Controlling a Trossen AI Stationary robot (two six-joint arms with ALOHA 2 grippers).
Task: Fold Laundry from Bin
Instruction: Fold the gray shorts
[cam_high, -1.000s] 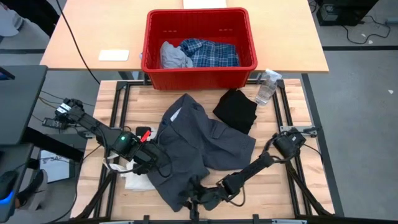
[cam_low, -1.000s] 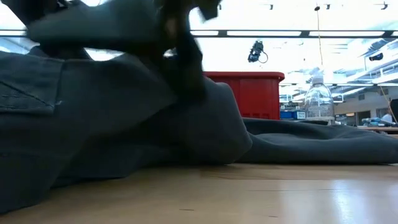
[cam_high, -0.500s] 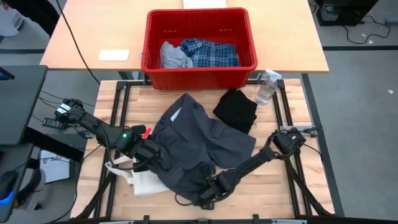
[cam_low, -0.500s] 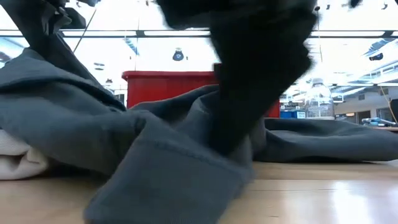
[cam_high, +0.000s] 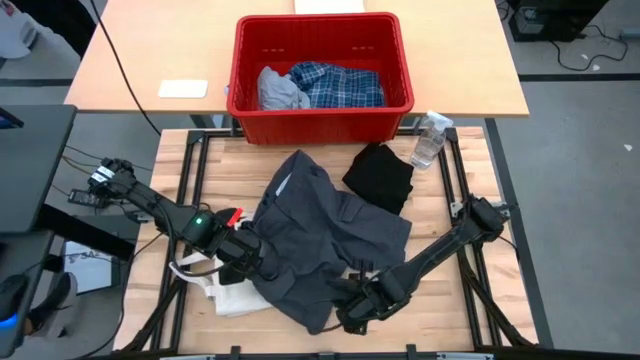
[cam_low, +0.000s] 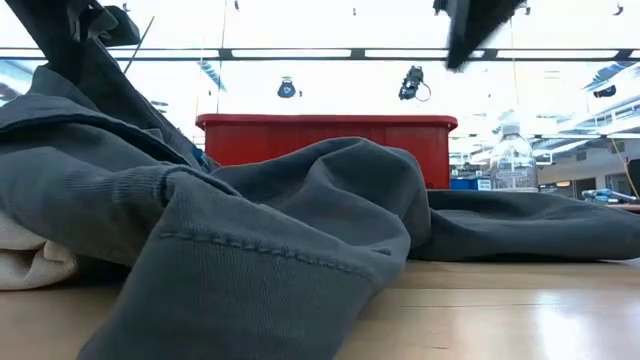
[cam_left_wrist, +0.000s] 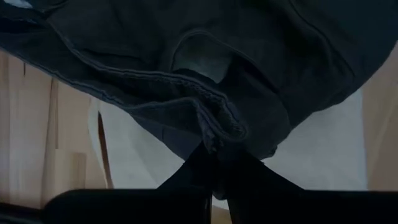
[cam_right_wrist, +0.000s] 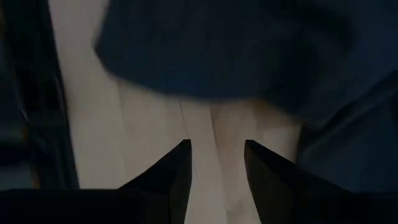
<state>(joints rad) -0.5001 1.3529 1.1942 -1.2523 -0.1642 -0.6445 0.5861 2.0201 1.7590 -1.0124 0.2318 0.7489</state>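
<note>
From above: you are mid-fold on the dark grey pair of shorts (cam_high: 325, 240), spread on the counter (cam_high: 440, 310). Your left gripper (cam_high: 258, 262) pinches its near-left hem; your right gripper (cam_high: 352, 310) sits just off its near edge, holding nothing. Beyond both jaws, the red bin (cam_high: 320, 62) still holds a light grey piece (cam_high: 280, 88) and the blue-and-white plaid shirt (cam_high: 340, 85). A folded black T-shirt (cam_high: 380, 177) lies past the right jaws, by a water bottle (cam_high: 428, 140). A cream tote bag (cam_high: 235, 292) lies under the left jaws.

At counter level: grey cloth is heaped in thick folds, the bin rim behind it.

Left wrist: the jaws are pressed together on a bunched hem (cam_left_wrist: 217, 121) of the shorts, cream cloth beneath.

Right wrist: the fingers (cam_right_wrist: 177, 171) stand spread over bare wood, the dark cloth just ahead of them.

The next move, as I judge it, calls for your right jaws to catch the edge ahead so both sides lay flat together.
</note>
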